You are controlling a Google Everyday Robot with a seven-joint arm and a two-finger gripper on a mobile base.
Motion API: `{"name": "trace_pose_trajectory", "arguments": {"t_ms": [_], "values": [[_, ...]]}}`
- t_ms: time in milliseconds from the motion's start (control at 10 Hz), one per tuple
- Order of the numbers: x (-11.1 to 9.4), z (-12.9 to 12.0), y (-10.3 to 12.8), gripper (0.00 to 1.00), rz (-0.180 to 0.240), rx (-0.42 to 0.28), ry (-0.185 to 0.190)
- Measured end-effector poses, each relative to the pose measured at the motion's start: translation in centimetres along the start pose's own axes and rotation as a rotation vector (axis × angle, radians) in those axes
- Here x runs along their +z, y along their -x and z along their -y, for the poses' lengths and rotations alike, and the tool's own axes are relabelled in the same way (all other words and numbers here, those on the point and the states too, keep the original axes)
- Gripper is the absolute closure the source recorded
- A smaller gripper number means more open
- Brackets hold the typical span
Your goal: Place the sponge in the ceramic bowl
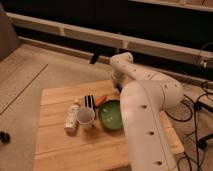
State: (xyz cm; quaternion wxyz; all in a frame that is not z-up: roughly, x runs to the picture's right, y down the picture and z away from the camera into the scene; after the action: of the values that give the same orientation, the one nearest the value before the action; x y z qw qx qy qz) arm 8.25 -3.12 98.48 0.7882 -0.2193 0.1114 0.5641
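The ceramic bowl (110,115), green inside with a dark rim, sits near the middle of the wooden table (60,145). My white arm rises from the lower right, bends over the table's far edge and turns down. The gripper (119,86) hangs at the arm's end, just behind the bowl and close above the tabletop, mostly covered by the wrist. The sponge is hidden from this view.
A white cup (85,118) stands left of the bowl, with a white bottle (73,116) lying beside it. A dark striped object (89,101) and a small orange-red object (101,99) lie behind them. Cables and a stand (202,107) are on the floor at right.
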Motion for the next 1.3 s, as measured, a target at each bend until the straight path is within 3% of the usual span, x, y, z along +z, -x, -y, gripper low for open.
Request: {"name": "trace_pose_trajectory", "arguments": {"t_ms": [200,400,700,800,1100,1300], "values": [[-3.3,-0.5,-1.8,1.0,0.028,-0.005,-0.004],[-4.9,-1.6,-4.9,1.0,0.023,0.008,0.019],[-6.1,-6.0,-7.9,1.0,0.002,-0.007,0.098],[-6.6,-7.8,-9.1,1.0,-0.014,-0.037,0.128],[-6.9,-11.4,-11.9,1.0,-0.079,-0.111,0.17],[-6.5,-12.1,-14.1,1.0,-0.141,-0.119,0.188]]}}
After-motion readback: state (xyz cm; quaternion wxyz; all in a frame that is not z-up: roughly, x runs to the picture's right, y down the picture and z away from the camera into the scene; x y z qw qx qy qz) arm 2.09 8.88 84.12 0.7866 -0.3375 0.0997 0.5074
